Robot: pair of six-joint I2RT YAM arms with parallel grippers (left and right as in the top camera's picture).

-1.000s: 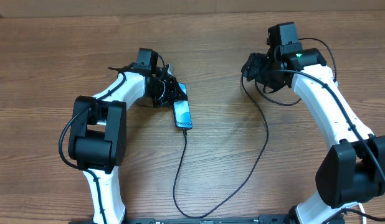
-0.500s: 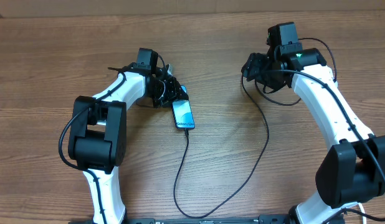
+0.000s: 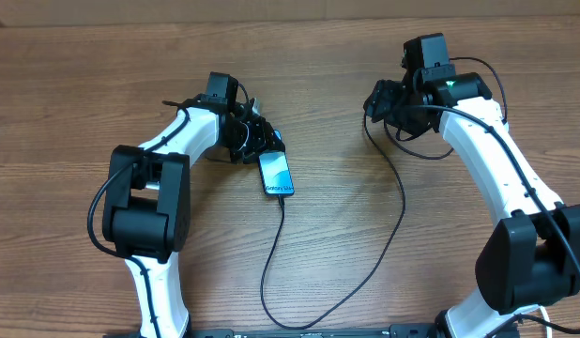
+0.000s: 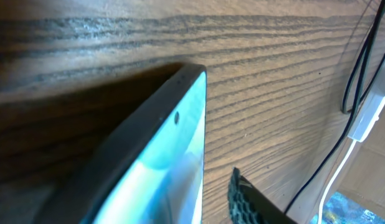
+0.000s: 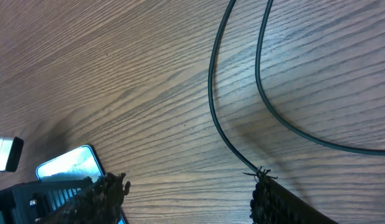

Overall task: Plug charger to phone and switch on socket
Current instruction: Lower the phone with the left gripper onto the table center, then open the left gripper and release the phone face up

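The phone [image 3: 277, 174] lies flat on the wood table with its light-blue screen up. My left gripper [image 3: 256, 137] is at its far end. In the left wrist view the phone [image 4: 161, 162] fills the lower left, and one finger [image 4: 242, 199] stands a small gap from its edge. The other finger is hidden. The charger's thin black cable [image 3: 271, 263] runs from the phone's near end, loops toward the front edge and runs back under my right gripper [image 3: 377, 101]. That gripper [image 5: 186, 186] is open and the cable [image 5: 214, 106] lies on the table below one fingertip. The plug and the socket are out of view.
A white cord [image 4: 361, 124] shows at the right edge of the left wrist view. The phone also shows in the right wrist view [image 5: 68, 163], with the left gripper's body beside it. Both arm bases stand at the front edge.
The phone's near end has swung slightly to the right and my left gripper has shifted a little with it. The right arm has not moved.
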